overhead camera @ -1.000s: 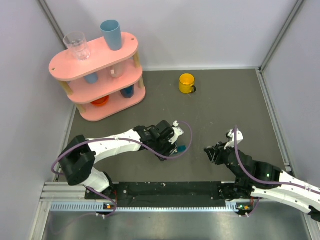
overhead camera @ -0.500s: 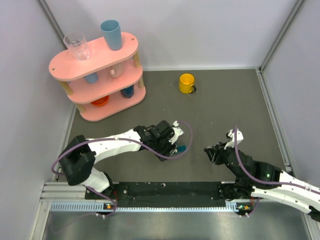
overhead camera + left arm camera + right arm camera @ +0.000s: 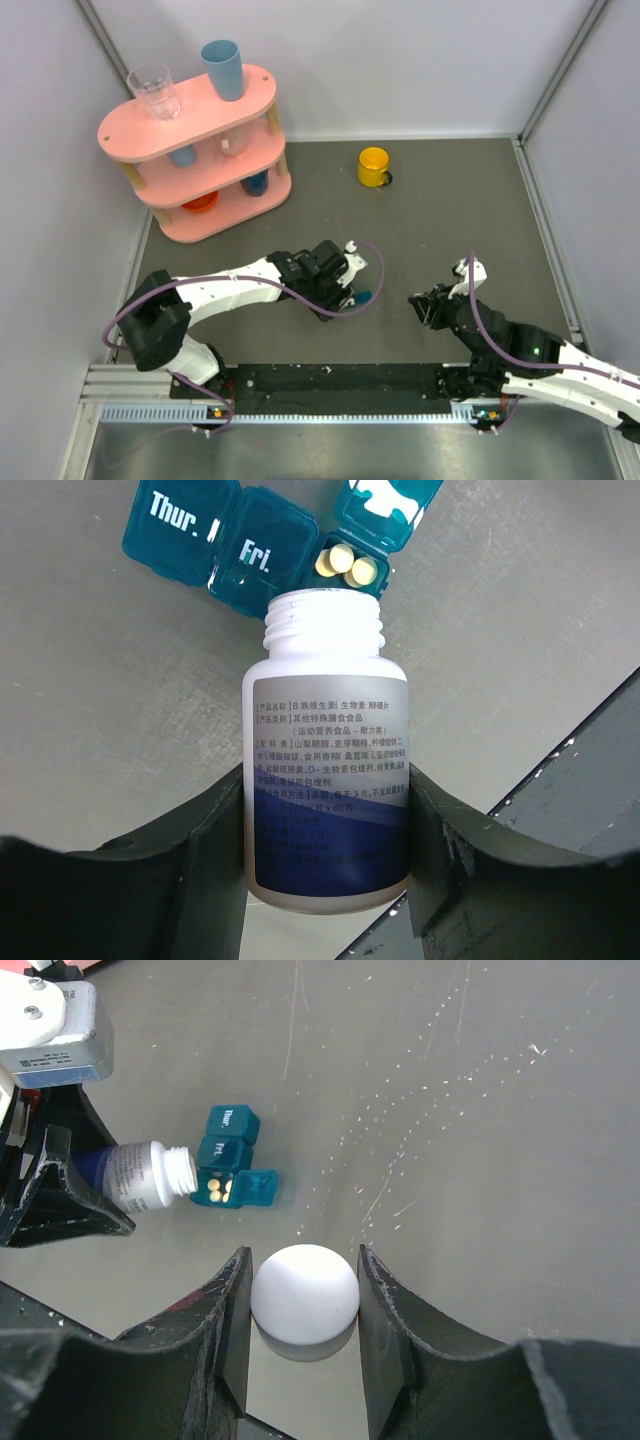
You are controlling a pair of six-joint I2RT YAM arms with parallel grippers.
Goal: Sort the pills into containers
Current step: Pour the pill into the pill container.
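From above, two arms lie low over the table (image 3: 450, 220). The left arm stretches from its base toward the middle, and the left claw (image 3: 350, 287) has one teal pill box (image 3: 365, 296) just past its tips. The right arm comes in from the lower right. The right claw (image 3: 420, 304) faces the left one, with bare table between them. One yellow mug (image 3: 374, 166) stands well beyond both claws. One pink three-tier shelf (image 3: 190, 120) stands far off on the left claw's outer side, with one clear glass (image 3: 154, 91) and one blue cup (image 3: 222, 68) on its top tier.

In the left wrist view, the left claw (image 3: 325, 815) is clamped on one white bottle (image 3: 325, 750), a finger pressed to each side. The bottle has no cap, and its mouth reaches out ahead of the fingertips. The pill box (image 3: 250, 550) lies straight ahead of the mouth and shows three compartments. Two are closed, marked "Thur." and "Fri.". The third has its lid up and holds four yellow pills (image 3: 341, 564).

In the right wrist view, the right claw (image 3: 304, 1280) is closed on one round white cap (image 3: 304, 1295), both fingers touching it. The pill box (image 3: 226, 1155) lies ahead and to the left of the claw, with the bottle (image 3: 145, 1175) mouth against it.
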